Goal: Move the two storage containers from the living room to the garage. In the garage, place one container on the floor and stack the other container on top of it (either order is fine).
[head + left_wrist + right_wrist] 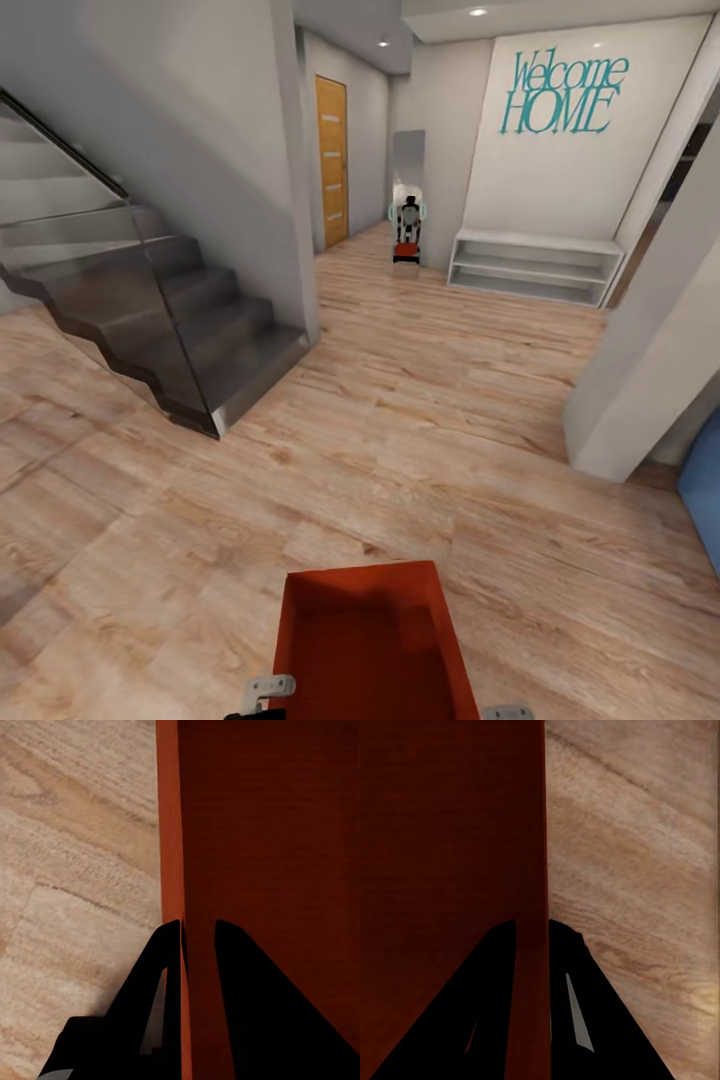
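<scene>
Left gripper (pixel 197 945) and right gripper (pixel 532 937) each pinch a side wall of the orange-red ribbed plastic bin (pixel 372 640) held between them.

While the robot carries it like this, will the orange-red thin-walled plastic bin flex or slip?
The orange-red thin-walled plastic bin looks empty, so probably light. Each gripper, left and right, pinches one thin side wall, so the walls may bow a little. The finely ribbed surface probably resists slipping.
</scene>
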